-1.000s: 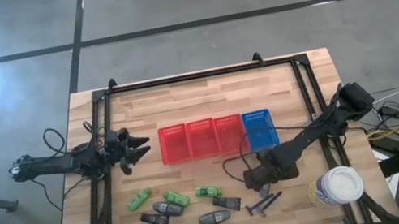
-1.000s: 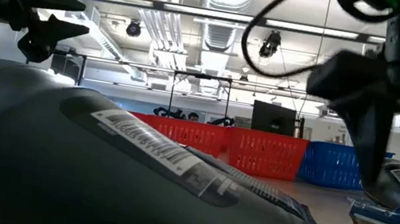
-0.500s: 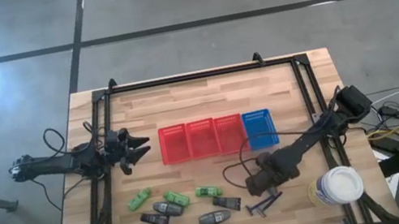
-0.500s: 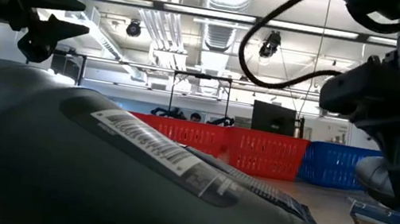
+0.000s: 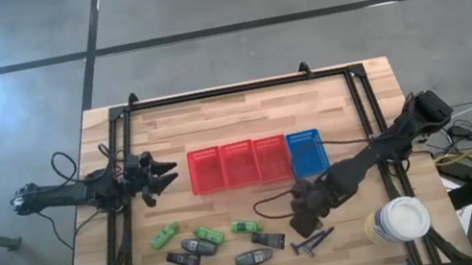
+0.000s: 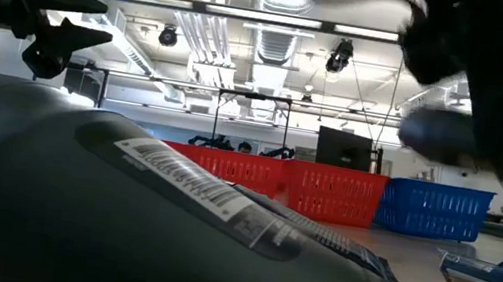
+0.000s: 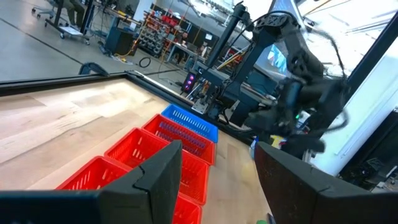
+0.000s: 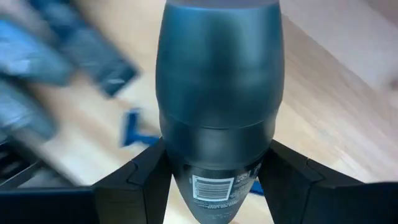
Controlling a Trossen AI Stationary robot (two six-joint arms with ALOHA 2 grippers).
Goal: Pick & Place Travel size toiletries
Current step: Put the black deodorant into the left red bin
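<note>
My right gripper (image 8: pixel 217 171) is clamped on one grey rounded container (image 8: pixel 219 93), above the desk (image 5: pixel 327 97) toward its front right, near the blue basket (image 5: pixel 307 151). I judge the task is only at its start: the red baskets (image 5: pixel 239 163) look empty, and the green packets (image 5: pixel 207 234), dark tubes (image 5: pixel 270 240), other grey containers (image 5: pixel 256 258) and razors (image 5: pixel 311 241) lie along the front edge. My left gripper (image 5: pixel 166 177) waits parted, empty, near the left edge. One big blurred item fills the low view, and the blue basket's inside is hard to see.
</note>
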